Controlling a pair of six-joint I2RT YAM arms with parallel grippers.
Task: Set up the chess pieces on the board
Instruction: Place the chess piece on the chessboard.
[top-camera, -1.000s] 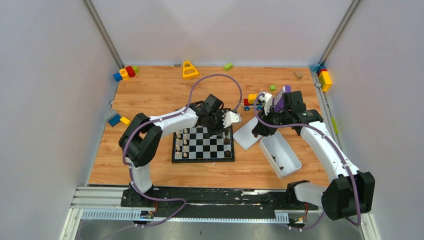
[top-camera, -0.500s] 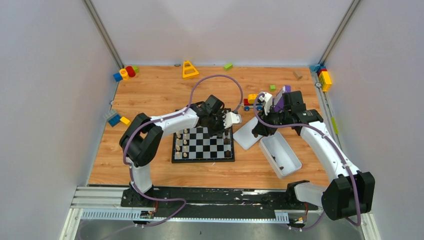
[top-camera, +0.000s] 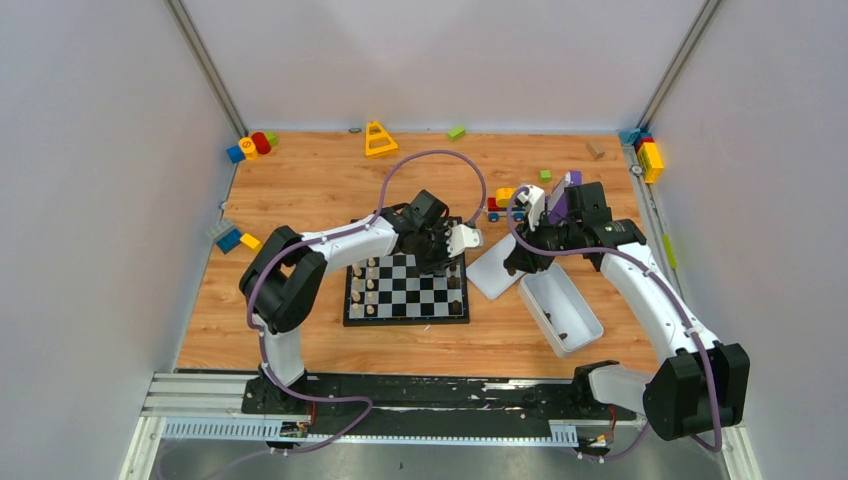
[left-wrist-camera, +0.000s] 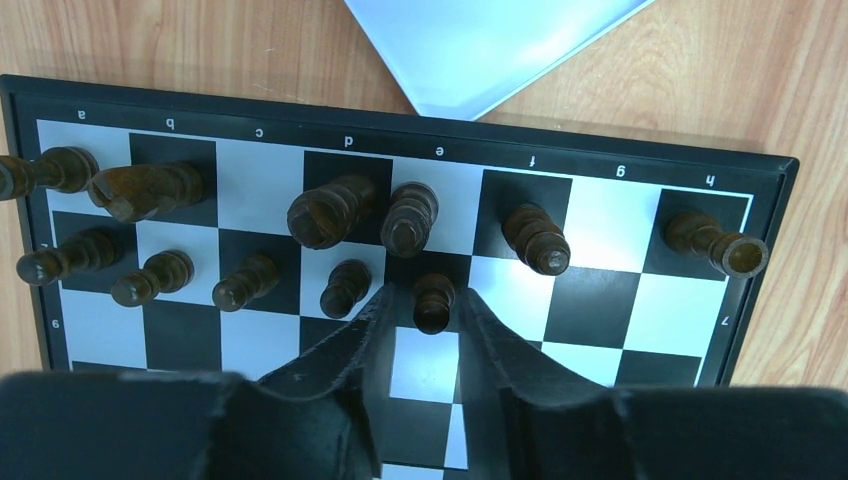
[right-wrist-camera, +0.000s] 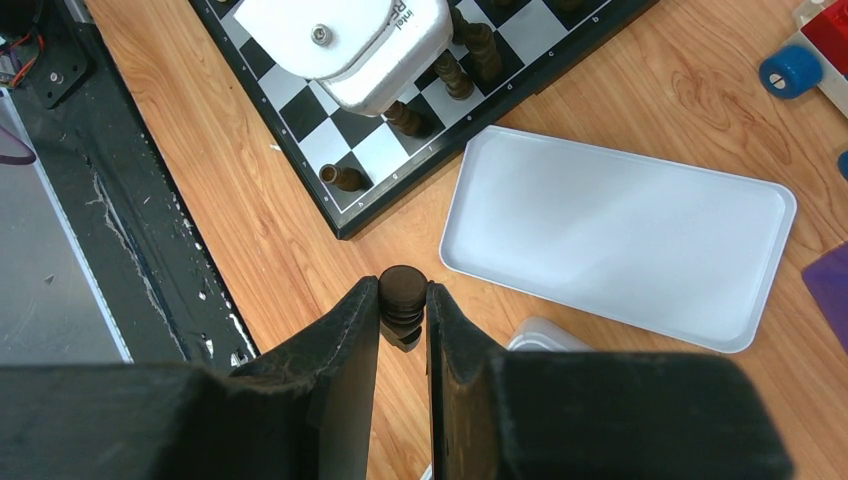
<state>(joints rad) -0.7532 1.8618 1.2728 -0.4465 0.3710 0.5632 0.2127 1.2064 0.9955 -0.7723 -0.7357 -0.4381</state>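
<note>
Stillness at the board (top-camera: 406, 319): over the last second my left hand (left-wrist-camera: 425, 293) has barely stirred. Its fingers are slightly parted either side of a dark pawn (left-wrist-camera: 433, 308) standing on its e-file square, seemingly placed. Rightward, my right hand (right-wrist-camera: 403, 292) stays clamped on another dark piece (right-wrist-camera: 403, 284) above the surface (right-wrist-camera: 300, 230), likely next.

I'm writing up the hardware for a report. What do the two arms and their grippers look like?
The left arm and right arm have white tubular links with chunky black joints. A purple cable loops along each. The left gripper and right gripper have black, tapering fingers; a white camera housing sits at the left wrist.
</note>
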